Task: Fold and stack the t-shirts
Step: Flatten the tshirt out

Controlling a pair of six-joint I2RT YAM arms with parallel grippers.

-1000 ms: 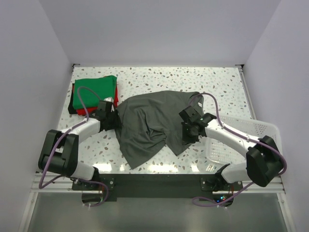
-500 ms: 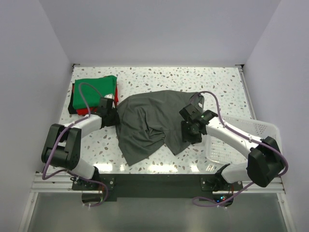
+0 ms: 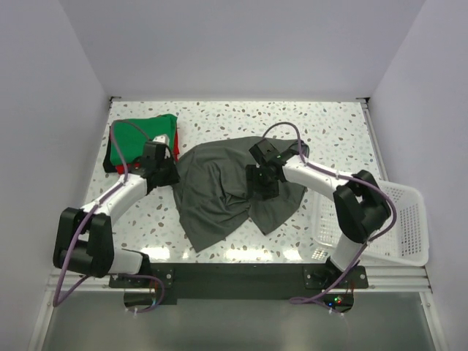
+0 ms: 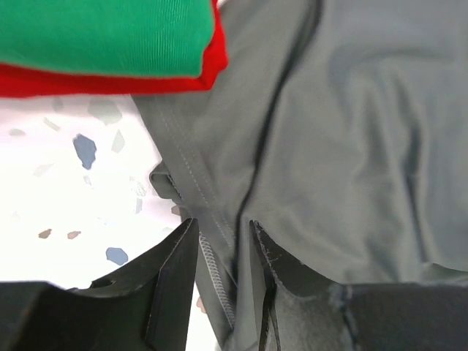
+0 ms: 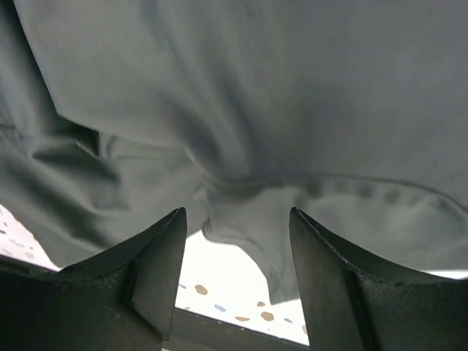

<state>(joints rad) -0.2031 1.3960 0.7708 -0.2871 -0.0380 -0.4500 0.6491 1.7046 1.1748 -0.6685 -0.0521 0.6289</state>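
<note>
The charcoal-grey t-shirt (image 3: 219, 194) lies crumpled in the middle of the table. The green t-shirt (image 3: 142, 135) sits folded on the folded red t-shirt (image 3: 175, 143) at the far left. My left gripper (image 3: 165, 174) is at the grey shirt's left edge, next to the stack. In the left wrist view my left gripper (image 4: 224, 245) is part open above the grey shirt's hem (image 4: 212, 241), with the green (image 4: 110, 33) and red (image 4: 110, 80) shirts just beyond. My right gripper (image 3: 260, 183) is over the grey shirt's right half. In the right wrist view it (image 5: 238, 230) is open, grey cloth (image 5: 248, 110) bunched between and beyond its fingers.
A white mesh basket (image 3: 406, 219) stands at the right edge of the table, beside the right arm. White walls close in the table on the left, back and right. The speckled tabletop (image 3: 241, 117) shows behind the shirts.
My right gripper has moved left, from the grey shirt's right edge to over its middle. My left gripper has shifted slightly farther, closer to the stack.
</note>
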